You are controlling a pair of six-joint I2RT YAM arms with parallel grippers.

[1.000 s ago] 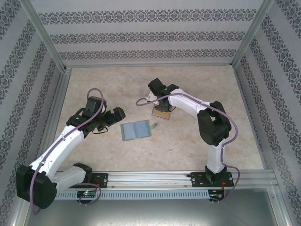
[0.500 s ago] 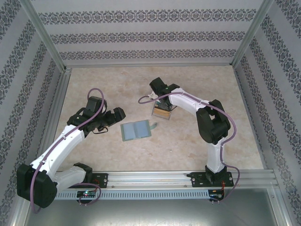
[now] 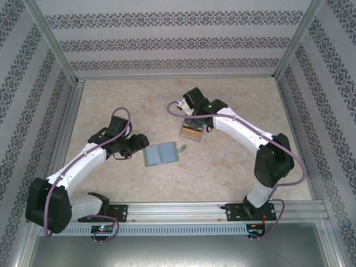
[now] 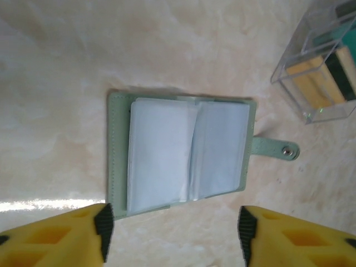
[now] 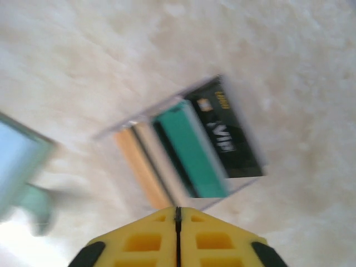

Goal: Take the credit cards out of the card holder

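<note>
The card holder lies open and flat mid-table, dull green with pale blue-grey sleeves and a snap strap. No card shows in the sleeves that face up. My left gripper hovers at its left edge, open, the pads apart with nothing between them. The credit cards lie staggered in a clear box: black with white print, teal, tan. Above the box my right gripper is shut and holds nothing.
The clear box sits right of the holder, about a strap's length away. Patterned walls and metal posts enclose the table. The arm-base rail runs along the near edge.
The left arm has swung in closer to the card holder. The right gripper has shut and risen higher over the card box; its elbow has swung out to the right.
</note>
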